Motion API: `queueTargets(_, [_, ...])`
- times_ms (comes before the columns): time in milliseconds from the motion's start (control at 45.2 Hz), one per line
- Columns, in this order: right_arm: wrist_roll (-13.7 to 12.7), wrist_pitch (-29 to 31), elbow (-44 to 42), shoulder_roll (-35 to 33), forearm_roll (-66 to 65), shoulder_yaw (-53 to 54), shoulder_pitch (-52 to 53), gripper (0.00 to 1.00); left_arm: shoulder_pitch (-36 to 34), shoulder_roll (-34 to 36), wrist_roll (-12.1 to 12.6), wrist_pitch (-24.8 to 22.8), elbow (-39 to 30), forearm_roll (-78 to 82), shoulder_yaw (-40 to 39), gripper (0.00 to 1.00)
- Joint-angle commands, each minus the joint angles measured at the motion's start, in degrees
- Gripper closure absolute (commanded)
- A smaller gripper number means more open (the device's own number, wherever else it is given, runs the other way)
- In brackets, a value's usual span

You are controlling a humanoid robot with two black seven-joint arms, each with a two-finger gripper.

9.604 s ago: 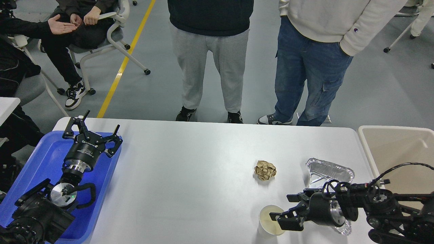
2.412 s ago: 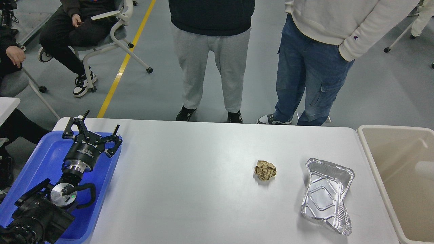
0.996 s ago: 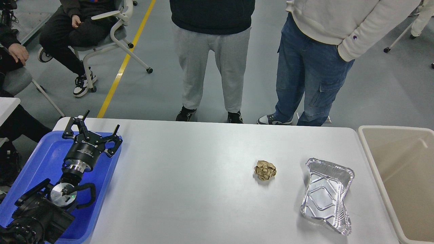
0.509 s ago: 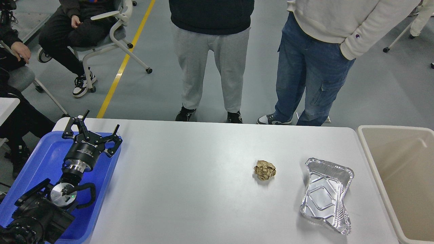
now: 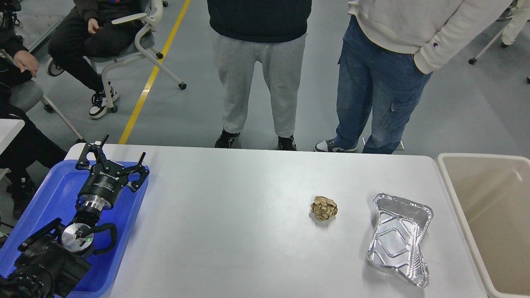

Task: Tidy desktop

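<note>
The white-grey desktop (image 5: 232, 215) fills the lower view. On its right part lie a crumpled brown paper ball (image 5: 324, 207) and a dented foil tray (image 5: 396, 238), close to the right edge. My left gripper (image 5: 112, 155) is open and empty, held over the blue plastic tray (image 5: 49, 194) at the far left, far from both items. My right arm and gripper are out of view.
A beige rectangular bin (image 5: 488, 215) stands just off the desktop's right edge. Two people stand close behind the far edge (image 5: 258, 70) (image 5: 381, 74). Seated people and a wheeled chair (image 5: 136, 45) are at the back left.
Over 9.6 s my right arm, shut around a paper cup at the front right, has left the view and the cup is gone from the desktop. Over the last second nothing on the desktop has moved.
</note>
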Motion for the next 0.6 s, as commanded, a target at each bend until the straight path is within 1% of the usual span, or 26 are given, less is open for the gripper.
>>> queueTargets(0, [0.39,0.90,14.01,-0.60,-0.75,25.74,-6.90,0.01,0.01,-0.01,0.06,0.00,-0.01,0.07,0.00,0.00])
queueTargets(44, [0.47,1.08,18.93,-0.51,-1.62,32.15,-10.24,0.01,0.01,-0.01,0.06,0.00,-0.01,0.07,0.00,0.00])
queueTargets(133, [0.47,1.51,27.97,-0.34,-7.31,40.43,-15.60,0.01,0.01,-0.01,0.06,0.00,-0.01,-0.02,0.00,0.00])
queueTargets(199, [0.47,2.39,30.46,0.27,-10.94,42.03,-16.49,0.01,0.01,-0.01,0.06,0.00,-0.01,-0.02,0.00,0.00])
queueTargets(376, [0.65,10.30,38.37,3.79,-13.93,48.88,-20.97,0.00,0.01,-0.01,0.06,0.00,-0.01,-0.02,0.00,0.00])
queueTargets(487, [0.83,11.36,43.47,5.37,-18.23,48.98,-22.82,0.01,0.01,-0.01,0.06,0.00,-0.01,0.07,0.00,0.00])
queueTargets(575, [2.31,11.27,44.53,5.81,-19.82,47.83,-23.09,0.00,0.01,-0.01,0.06,0.00,-0.01,0.07,0.00,0.00])
